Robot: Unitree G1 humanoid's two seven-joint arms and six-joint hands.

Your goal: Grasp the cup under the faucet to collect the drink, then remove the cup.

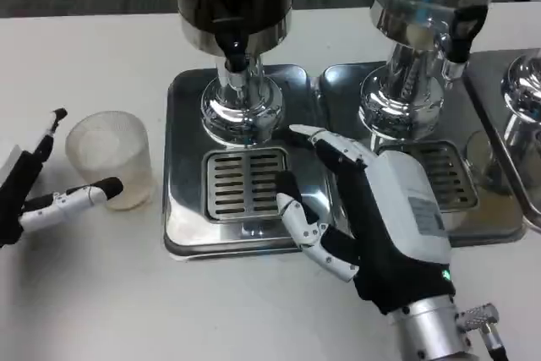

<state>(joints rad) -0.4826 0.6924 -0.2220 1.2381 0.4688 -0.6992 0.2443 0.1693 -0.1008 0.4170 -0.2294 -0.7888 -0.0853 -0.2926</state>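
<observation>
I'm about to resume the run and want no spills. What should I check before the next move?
1. Cup upright on the table: ok.
2. Cup under the dark dispenser's faucet: not ok, it stands left of the drip tray.
3. Left hand holding the cup: not ok, fingers apart beside it.
4. Right hand free: ok, open over the tray.
5. Drain grate clear for the cup: ok.
6. Liquid in the cup: cannot tell.
</observation>
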